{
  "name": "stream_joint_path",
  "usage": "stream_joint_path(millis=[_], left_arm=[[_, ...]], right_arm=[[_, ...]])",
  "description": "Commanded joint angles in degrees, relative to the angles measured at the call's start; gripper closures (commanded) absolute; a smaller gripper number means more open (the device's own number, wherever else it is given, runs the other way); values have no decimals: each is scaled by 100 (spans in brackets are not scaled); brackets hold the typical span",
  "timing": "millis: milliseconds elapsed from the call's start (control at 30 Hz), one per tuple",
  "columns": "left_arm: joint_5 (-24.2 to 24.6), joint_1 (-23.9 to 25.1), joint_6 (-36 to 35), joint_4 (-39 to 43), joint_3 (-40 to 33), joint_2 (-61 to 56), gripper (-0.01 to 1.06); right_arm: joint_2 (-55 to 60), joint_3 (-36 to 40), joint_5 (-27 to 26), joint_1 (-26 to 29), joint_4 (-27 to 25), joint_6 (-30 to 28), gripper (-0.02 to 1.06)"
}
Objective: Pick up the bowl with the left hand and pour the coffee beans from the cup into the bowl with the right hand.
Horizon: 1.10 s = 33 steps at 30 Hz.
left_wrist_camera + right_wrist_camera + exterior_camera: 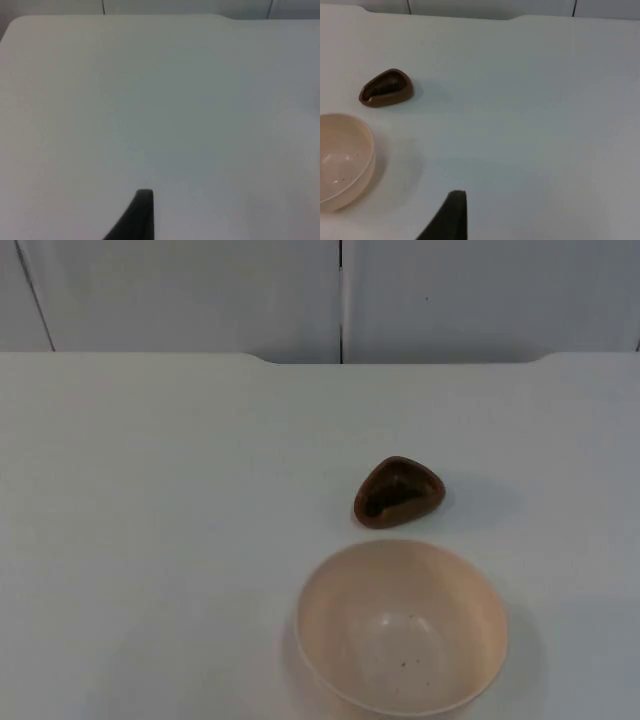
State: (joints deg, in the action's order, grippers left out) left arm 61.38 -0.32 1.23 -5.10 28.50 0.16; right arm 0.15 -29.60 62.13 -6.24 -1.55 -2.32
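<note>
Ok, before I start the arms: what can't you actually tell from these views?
- Left gripper: one fingertip at the left wrist view's edge; open or shut not shown.
- Right gripper: same, right wrist view.
- Bowl: near rim just inside the top view's edge; specks inside too small to identify.
- Brown cup: dark contents, individual coffee beans too small to make out.

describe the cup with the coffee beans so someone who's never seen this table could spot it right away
On the white table, find the large cream bowl at the near edge. Just behind it, toward the grey partition wall, stands the cup. It is small, dark brown and teardrop-shaped with dark beans inside, unlike the round, pale, nearly empty bowl.
</note>
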Motion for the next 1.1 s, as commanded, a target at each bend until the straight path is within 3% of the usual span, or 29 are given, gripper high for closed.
stream_joint_path(millis=[0, 633, 1067], left_arm=[[-12, -20, -48, -17, -14, -16, 3], [-793, -20, -20, -972, 393, 1212, 7], [-1129, -20, 90, -1092, 393, 1650, 7]], right_arm=[[-15, 0, -40, 32, -11, 2, -1], [-15, 0, -30, 32, -11, 2, -1], [-15, 0, -30, 32, 0, 2, -1]])
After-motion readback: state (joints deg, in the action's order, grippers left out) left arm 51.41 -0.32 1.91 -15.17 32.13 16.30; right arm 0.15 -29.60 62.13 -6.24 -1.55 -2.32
